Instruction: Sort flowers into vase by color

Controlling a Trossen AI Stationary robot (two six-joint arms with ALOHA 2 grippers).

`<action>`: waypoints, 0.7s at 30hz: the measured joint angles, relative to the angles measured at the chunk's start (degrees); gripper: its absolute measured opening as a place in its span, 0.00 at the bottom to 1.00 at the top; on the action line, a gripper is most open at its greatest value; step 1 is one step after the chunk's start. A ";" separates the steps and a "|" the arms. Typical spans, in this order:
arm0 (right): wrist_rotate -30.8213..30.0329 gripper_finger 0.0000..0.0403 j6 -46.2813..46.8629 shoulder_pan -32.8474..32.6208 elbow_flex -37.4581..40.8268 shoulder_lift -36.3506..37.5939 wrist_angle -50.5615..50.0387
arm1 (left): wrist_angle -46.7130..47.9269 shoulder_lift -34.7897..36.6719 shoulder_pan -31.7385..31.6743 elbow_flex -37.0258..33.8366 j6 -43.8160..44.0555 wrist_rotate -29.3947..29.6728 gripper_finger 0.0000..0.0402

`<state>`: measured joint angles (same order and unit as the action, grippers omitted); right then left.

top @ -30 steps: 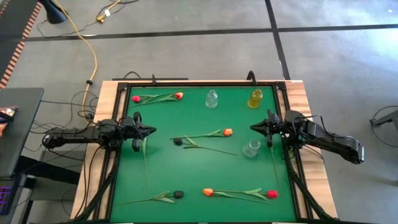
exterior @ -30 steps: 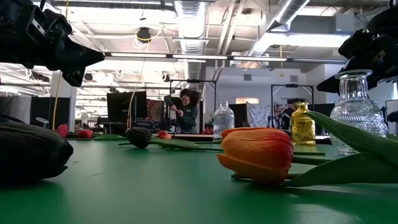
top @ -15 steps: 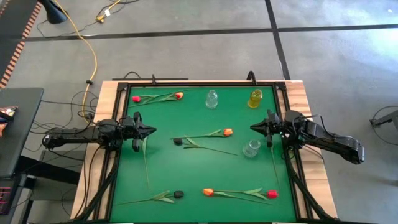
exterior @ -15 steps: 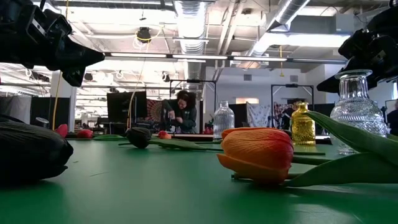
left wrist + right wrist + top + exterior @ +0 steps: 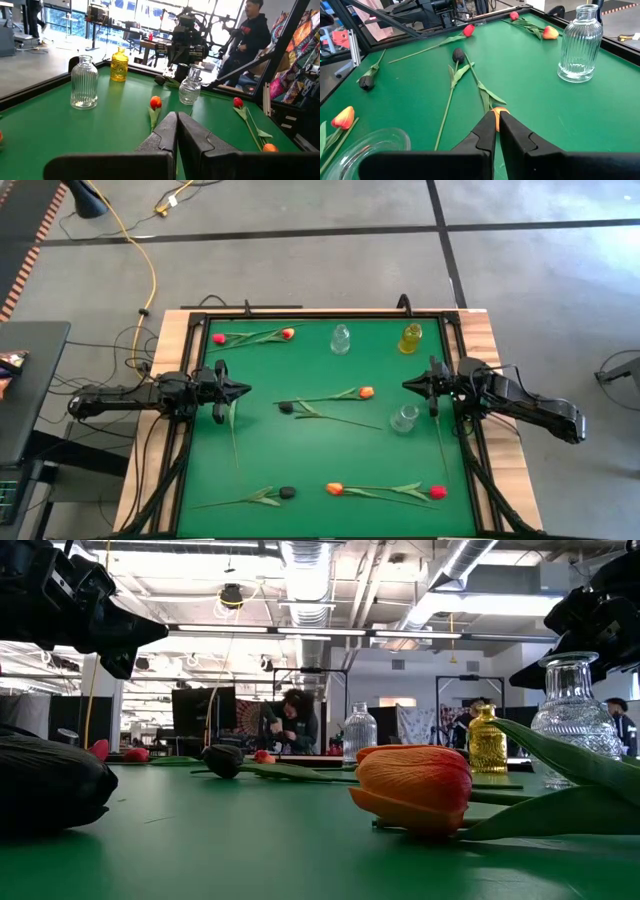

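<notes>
Several tulips lie flat on the green table (image 5: 260, 460). These are a red one (image 5: 219, 338), an orange-red one (image 5: 288, 333), an orange one (image 5: 367, 392), a black one (image 5: 286, 407), a black one (image 5: 288, 493), an orange one (image 5: 334, 489) and a red one (image 5: 438, 492). A clear vase (image 5: 341, 339) and a yellow vase (image 5: 410, 338) stand at the far edge, and another clear vase (image 5: 404, 418) stands right of centre. My left gripper (image 5: 240, 390) hovers shut at the left edge. My right gripper (image 5: 408, 385) hovers shut at the right edge, just beyond the clear vase.
A black frame rail (image 5: 320, 315) runs around the table. Another red tulip lies near the left edge (image 5: 233, 435) and another black one near the right edge (image 5: 440, 445). In the low view the near orange tulip (image 5: 415, 785) and a black one (image 5: 50, 780) fill the foreground. People stand in the room beyond.
</notes>
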<state>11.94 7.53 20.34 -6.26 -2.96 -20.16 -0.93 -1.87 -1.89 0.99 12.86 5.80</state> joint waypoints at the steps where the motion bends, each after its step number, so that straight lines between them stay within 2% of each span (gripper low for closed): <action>1: 0.00 0.13 0.00 0.00 0.00 0.02 -0.02 | 0.00 0.01 -0.01 0.01 0.00 0.00 0.00; 6: 0.00 0.13 0.00 0.00 0.00 0.02 -0.02 | -0.13 0.00 0.00 0.02 6.27 0.82 0.00; 13: 0.00 0.13 0.00 0.01 0.00 0.01 0.02 | -1.24 0.00 -0.02 0.00 29.08 4.51 0.00; 17: 0.00 0.13 0.00 0.02 0.00 0.02 0.02 | -3.13 0.01 -0.02 -0.02 34.30 4.89 0.00; 21: 0.00 0.13 0.00 0.02 0.00 0.01 0.30 | -3.85 0.00 -0.02 -0.02 34.84 4.11 0.00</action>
<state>11.94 7.53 20.36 -6.26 -2.95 -19.87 -4.78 -1.87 -1.91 0.97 47.70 9.91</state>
